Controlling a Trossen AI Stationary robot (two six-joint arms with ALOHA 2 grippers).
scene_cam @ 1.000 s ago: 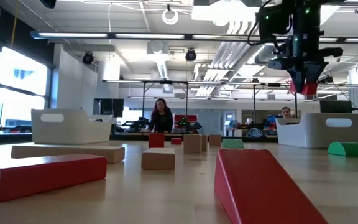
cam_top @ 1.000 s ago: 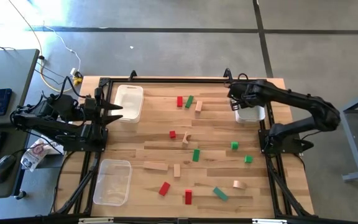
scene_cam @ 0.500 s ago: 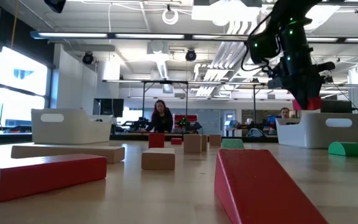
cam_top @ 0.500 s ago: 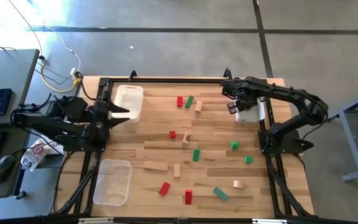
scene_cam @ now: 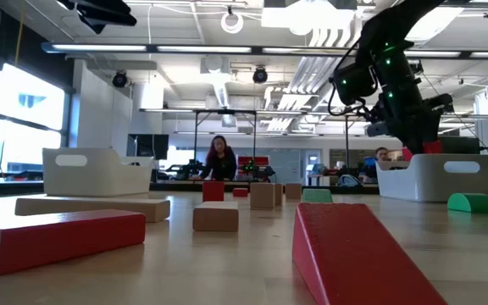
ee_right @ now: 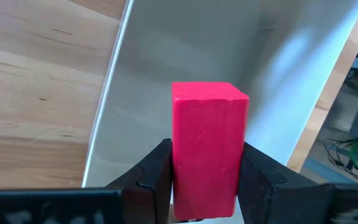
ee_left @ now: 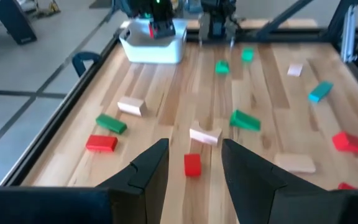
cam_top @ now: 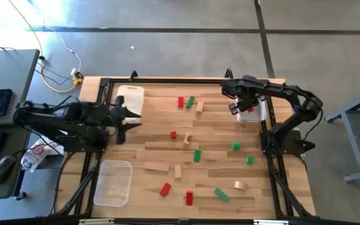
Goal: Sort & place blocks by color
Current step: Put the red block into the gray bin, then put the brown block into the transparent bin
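My right gripper (ee_right: pixel 207 186) is shut on a red block (ee_right: pixel 209 140) and hangs over the white bin (cam_top: pixel 255 114) at the table's far right. In the low view the red block (scene_cam: pixel 431 147) sits just at the rim of the bin (scene_cam: pixel 435 175). My left gripper (cam_top: pixel 127 119) is open and hovers above the table's left side, beside another white bin (cam_top: pixel 130 100). Red blocks (cam_top: pixel 180 101) (cam_top: pixel 174 134) (cam_top: pixel 165 189), green blocks (cam_top: pixel 197 155) (cam_top: pixel 235 146) and plain wooden blocks (cam_top: pixel 156 167) lie scattered flat on the table. My right gripper pinches the red block by two opposite side faces (ee_right: pixel 182 168), one finger (ee_right: pixel 157 171) on each side. The fingers come from above, slanting down. The block is lifted clear, its free end (ee_right: pixel 209 93) pointing down into the bin.
A clear tray (cam_top: pixel 112 181) sits at the near left corner. A teal block (cam_top: pixel 221 194) and a red block (cam_top: pixel 189 198) lie near the front edge. Black frame rails (cam_top: pixel 274 181) border the table. People sit in the room (scene_cam: pixel 219 159) behind it.
My right gripper, still shut on the red block, has come down toward the far right bin and tipped, so the block now sits at the bin's rim. My left gripper has moved toward the table's right, out over the wood.
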